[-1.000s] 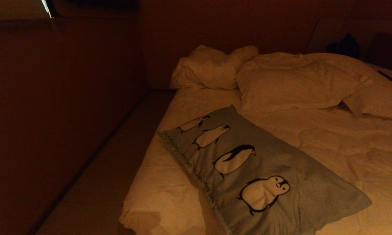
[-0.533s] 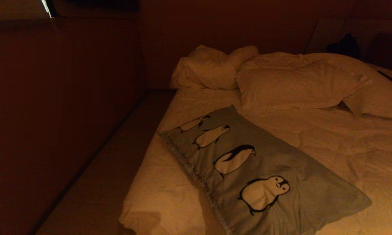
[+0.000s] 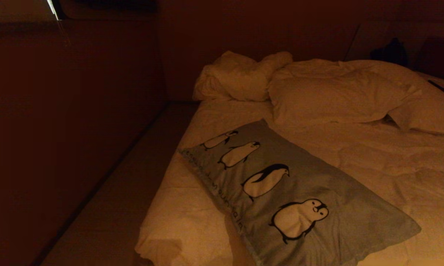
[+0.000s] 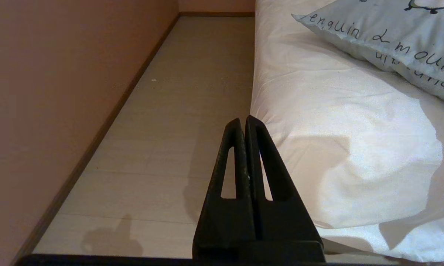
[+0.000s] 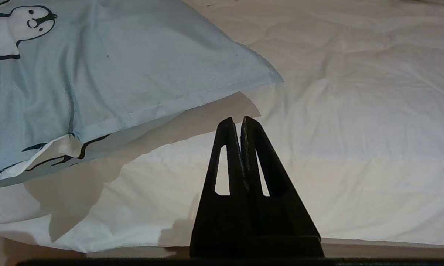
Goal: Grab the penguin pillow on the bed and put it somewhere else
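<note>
A dim bedroom seen from above. The penguin pillow (image 3: pixel 292 195), pale grey-blue with four black-and-white cartoon penguins and a line of handwritten-style text along one flange, lies flat and diagonal on the bed (image 3: pixel 392 166), on the cream-white duvet near the bed's left edge. Beyond the penguin pillow, toward the head of the bed, lie two plain white pillows (image 3: pixel 333 96) and a bunched-up heap of white bedding (image 3: pixel 236 75). To the left of the penguin pillow, past the bed's edge, a strip of pale floor (image 3: pixel 126 192) runs along a dark wall (image 3: pixel 67 111).

The left gripper (image 4: pixel 244 122) hangs low over the floor just beside the bed's edge, near the penguin pillow's text flange, its jaws clenched together on nothing. The right gripper (image 5: pixel 236 122) hovers by the bed's near edge, close to a corner of the penguin pillow but not touching it, jaws likewise clenched and empty.
</note>
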Tool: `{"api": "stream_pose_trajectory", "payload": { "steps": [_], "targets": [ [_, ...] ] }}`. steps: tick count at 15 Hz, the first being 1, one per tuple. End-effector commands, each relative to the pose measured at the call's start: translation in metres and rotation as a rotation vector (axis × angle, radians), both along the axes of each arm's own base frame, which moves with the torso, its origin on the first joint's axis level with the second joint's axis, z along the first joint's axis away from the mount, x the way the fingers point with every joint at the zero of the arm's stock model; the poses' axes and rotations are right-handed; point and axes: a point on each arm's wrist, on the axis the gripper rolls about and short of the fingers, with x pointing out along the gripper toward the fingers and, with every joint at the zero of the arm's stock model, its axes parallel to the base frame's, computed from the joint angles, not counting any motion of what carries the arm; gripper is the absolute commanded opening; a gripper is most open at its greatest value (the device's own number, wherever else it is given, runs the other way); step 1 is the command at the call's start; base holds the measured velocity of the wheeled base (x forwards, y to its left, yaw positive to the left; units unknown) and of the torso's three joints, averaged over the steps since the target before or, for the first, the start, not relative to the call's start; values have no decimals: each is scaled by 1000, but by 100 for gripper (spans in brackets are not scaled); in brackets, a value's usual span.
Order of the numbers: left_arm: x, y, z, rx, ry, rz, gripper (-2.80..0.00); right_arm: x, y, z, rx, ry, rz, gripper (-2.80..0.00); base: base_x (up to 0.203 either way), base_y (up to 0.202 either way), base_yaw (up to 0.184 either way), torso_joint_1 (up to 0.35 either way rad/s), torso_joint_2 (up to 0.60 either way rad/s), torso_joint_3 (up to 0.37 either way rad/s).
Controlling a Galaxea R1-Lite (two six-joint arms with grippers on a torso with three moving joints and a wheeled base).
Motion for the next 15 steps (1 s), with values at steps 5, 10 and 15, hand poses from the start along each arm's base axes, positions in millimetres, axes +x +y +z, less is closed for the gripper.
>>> {"api": "stream_pose_trajectory", "payload": {
  "steps": [5,10,15],
  "targets": [
    [0,0,-1,-1,3,0,-280,0,0,0,1,-2,0,-280,0,0,0,0,0,0],
    [0,0,-1,-1,3,0,-280,0,0,0,0,-2,0,-280,0,0,0,0,0,0],
    [0,0,-1,-1,3,0,-280,0,0,0,0,-2,0,-280,0,0,0,0,0,0]
  ]
}}
